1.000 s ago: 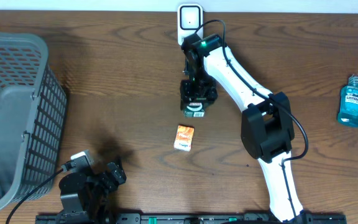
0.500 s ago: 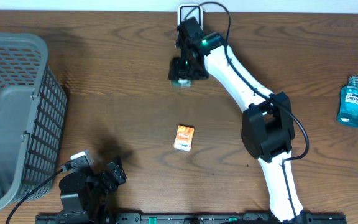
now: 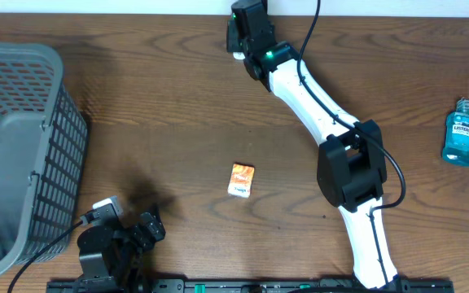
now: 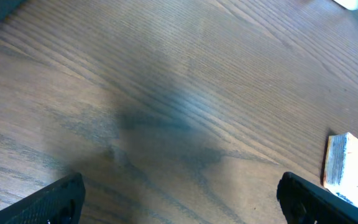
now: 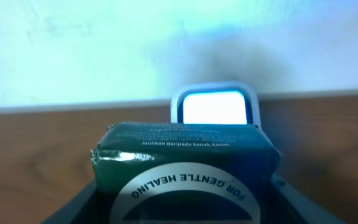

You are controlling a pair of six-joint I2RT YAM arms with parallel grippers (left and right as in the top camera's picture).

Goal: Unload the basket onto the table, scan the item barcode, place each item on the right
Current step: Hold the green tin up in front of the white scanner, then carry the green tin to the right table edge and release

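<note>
The right claw (image 3: 243,32) has swung up from mid-worktop to the back edge, carrying the dark green box (image 5: 185,165) clamped between its fingers. On the wrist view the box now sits right in front of the scanner (image 5: 215,107), whose window glows white just behind the box's top edge. That looks like the scan pass itself, though I can't tell which face bears the barcode. The left claw (image 4: 179,208) rests spread wide, low over the worktop (image 3: 137,114), with the orange packet (image 3: 241,179) lying nearby, untouched.
</note>
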